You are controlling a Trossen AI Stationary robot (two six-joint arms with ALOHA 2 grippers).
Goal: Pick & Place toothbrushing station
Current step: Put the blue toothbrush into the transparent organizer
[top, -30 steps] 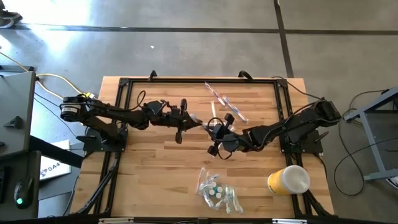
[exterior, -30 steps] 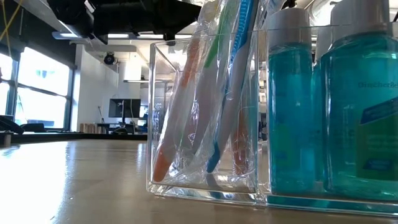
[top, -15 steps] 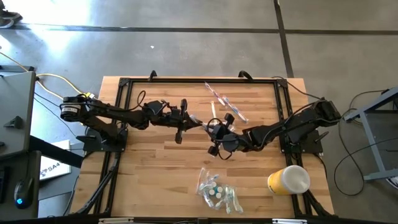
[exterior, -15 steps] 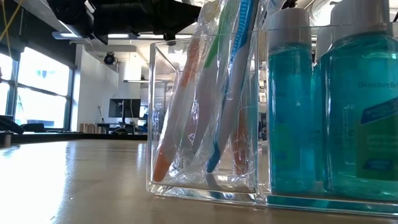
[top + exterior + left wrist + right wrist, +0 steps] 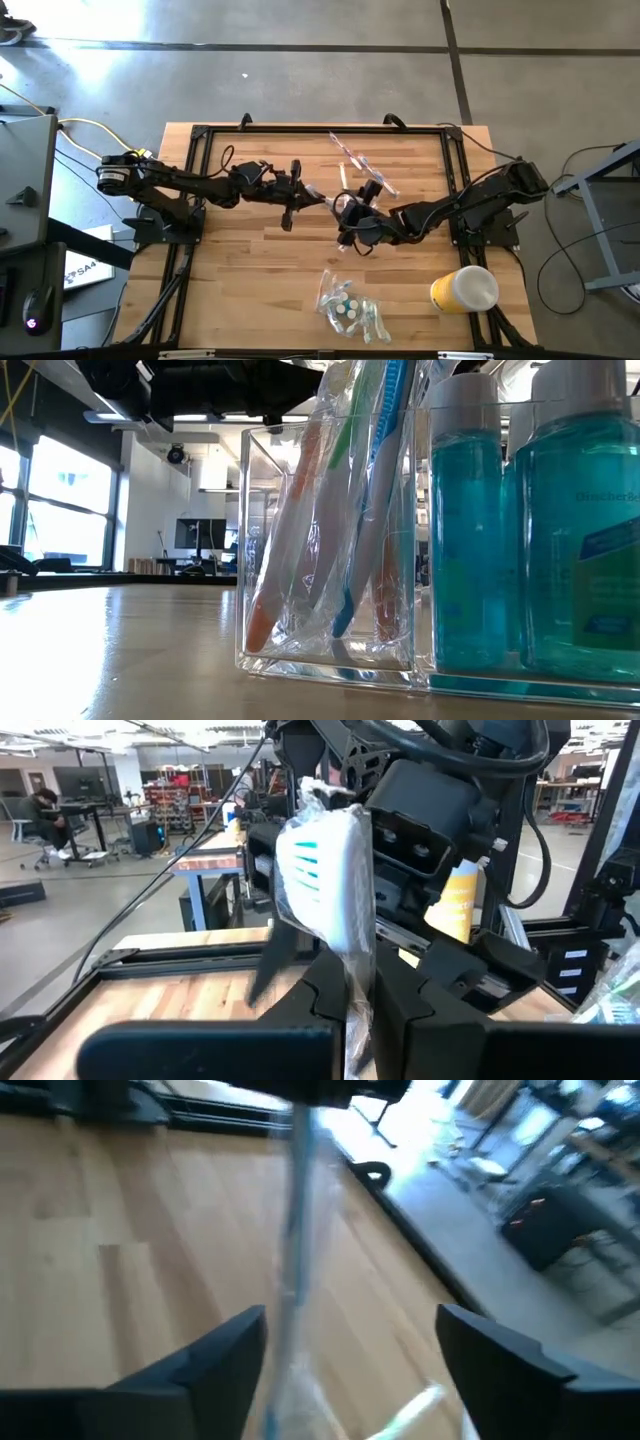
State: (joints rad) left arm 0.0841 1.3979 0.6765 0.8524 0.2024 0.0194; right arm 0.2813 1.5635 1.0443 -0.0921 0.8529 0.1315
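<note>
Wooden tabletop (image 5: 240, 260) with a black frame along its edges, bearing everything, seen from above. Two dark arms reaching in from either side and meeting near the middle.

Left pincer (image 5: 312, 193) at mid-tabletop, pressed together on a wrapped toothbrush (image 5: 325, 885); in the left wrist view, the white brush head in crinkled clear wrap standing up from between the closed fingers (image 5: 420, 1010), with the other arm's dark body right behind it.

Right pincer (image 5: 347, 212) just beside the left one, spread wide; in the right wrist view, fingers (image 5: 215, 1355) well apart on either side of the same wrapped brush, a thin clear strip running between them without touching either.

Yellow cup (image 5: 464, 289) with a white lid standing upright near the front right corner of the tabletop.

Clear organizer (image 5: 348, 307) at the front centre; in the low view, one compartment (image 5: 330, 540) holding several wrapped toothbrushes standing tilted, the next compartment holding blue mouthwash bottles (image 5: 575, 530) with pale caps.

More wrapped toothbrushes (image 5: 362, 165) lying loose on the boards toward the back, well apart from the organizer.
</note>
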